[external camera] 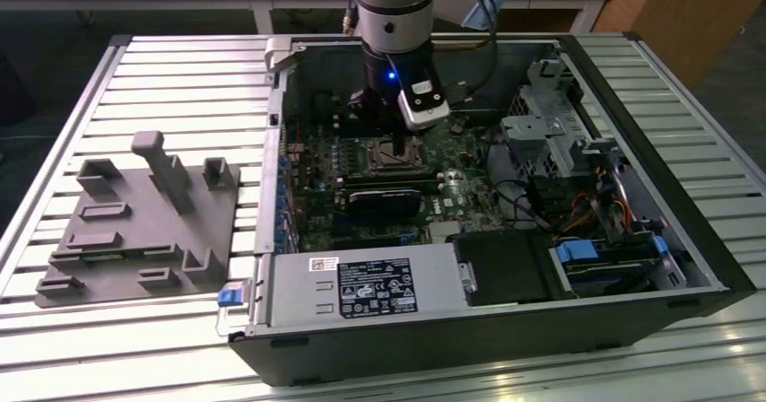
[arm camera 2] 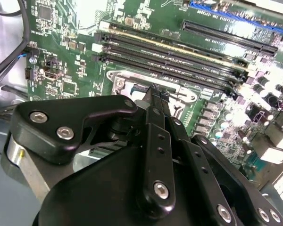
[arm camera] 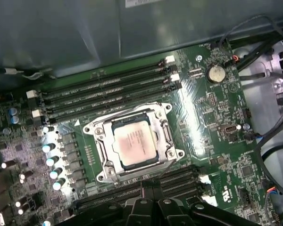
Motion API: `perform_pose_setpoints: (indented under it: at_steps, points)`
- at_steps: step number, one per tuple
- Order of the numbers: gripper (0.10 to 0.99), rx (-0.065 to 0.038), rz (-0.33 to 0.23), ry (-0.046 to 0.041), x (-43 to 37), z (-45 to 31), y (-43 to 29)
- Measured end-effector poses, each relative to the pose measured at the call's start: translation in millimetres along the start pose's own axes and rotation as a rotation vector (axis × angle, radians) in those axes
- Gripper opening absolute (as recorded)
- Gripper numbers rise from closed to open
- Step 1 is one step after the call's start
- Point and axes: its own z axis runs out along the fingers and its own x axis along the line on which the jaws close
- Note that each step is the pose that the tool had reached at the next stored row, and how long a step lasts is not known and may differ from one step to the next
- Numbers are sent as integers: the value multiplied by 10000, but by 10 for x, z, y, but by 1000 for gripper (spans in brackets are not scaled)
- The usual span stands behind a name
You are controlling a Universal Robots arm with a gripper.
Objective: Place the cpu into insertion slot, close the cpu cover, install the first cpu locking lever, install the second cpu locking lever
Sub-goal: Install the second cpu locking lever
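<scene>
I have the gripper (external camera: 386, 124) hanging low inside the open computer case (external camera: 622, 276), just above the insertion slot (arm camera: 134, 142). The cpu cover (arm camera: 161, 136) lies flat over the cpu (arm camera: 133, 142), so I see open air straight above it. Rows of memory slots (arm camera: 108, 92) flank the socket on two sides, low enough to clear. On the exterior view's right, the drive cage (external camera: 544, 128) and loose cables (external camera: 593, 209) crowd in. The black card (external camera: 383, 200) sits just near of the socket, and the power supply (external camera: 359, 290) walls off the near edge.
</scene>
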Motion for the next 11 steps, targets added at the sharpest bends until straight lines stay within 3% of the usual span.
perform_pose_setpoints:
  at_steps: [3,7,11]
  points:
    - [106,-101,-43,31,4,7,-24]
    - [106,-390,-105,117,30,28,-48]
    - [106,-507,-164,152,59,53,-91]
